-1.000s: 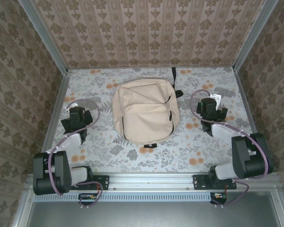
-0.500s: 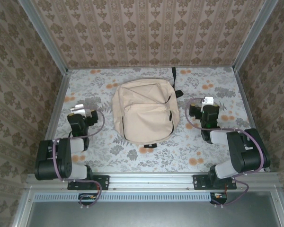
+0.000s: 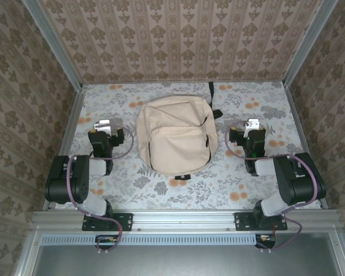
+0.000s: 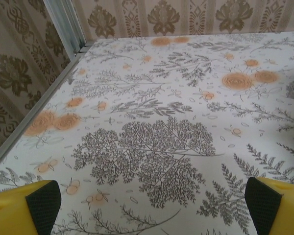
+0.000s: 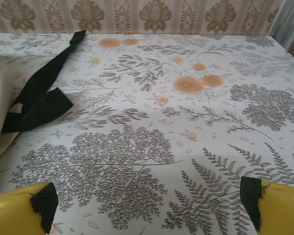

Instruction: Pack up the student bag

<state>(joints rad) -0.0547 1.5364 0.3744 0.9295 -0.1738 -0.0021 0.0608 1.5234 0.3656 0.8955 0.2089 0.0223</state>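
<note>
Top external: large cream fabric student bag [image 3: 175,135] lies flat and looks zipped, mid-table on the floral tablecloth [image 3: 230,178], between the arms so either reaches it. Left gripper [image 4: 152,203] and right gripper [image 5: 147,198] flank it, jaws spread wide and empty, probably staged for the zipper.

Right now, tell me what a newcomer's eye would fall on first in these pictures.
The student bag, big and cream, lies flat in the middle of the floral table, with its black strap trailing from its far right side. The left arm and right arm flank it, one on each side, with jaws wide open over bare cloth and holding nothing.
</note>
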